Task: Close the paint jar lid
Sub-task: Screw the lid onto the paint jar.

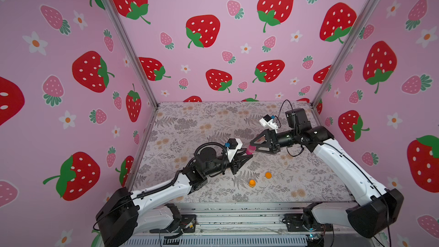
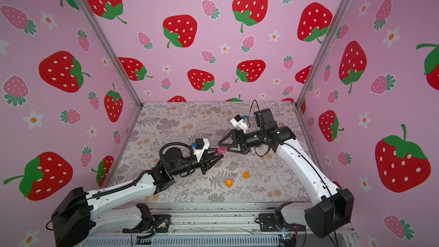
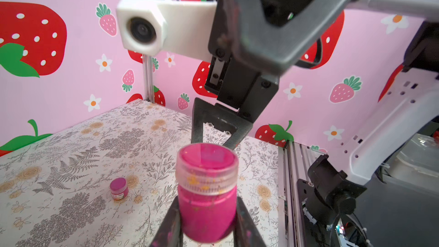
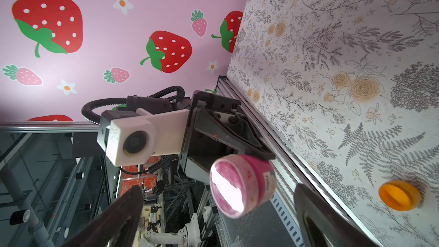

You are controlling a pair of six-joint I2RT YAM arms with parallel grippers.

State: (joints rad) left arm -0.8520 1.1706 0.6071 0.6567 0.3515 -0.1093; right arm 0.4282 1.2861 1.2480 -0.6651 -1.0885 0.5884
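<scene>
Top views both show the pink paint jar (image 1: 250,149) above the middle of the floral mat (image 1: 190,119), well clear of the walls (image 1: 213,43). Left gripper (image 1: 249,153) clamps its body, long axis roughly level, lidded end facing the right gripper's wide-spread jaws.

Robot lab booth, strawberry-print walls (image 1: 213,1), aluminium frame (image 1: 127,41)

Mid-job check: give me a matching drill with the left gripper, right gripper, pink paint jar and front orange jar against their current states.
Things:
1. left gripper
2. right gripper
3. pink paint jar
4. front orange jar

States:
A. open, jaws on either side of the lid
B. shut on the jar's body
C. resting on the floral table
D. lidded, held off the table

Pairs: 1-B, 2-A, 3-D, 4-C
</scene>
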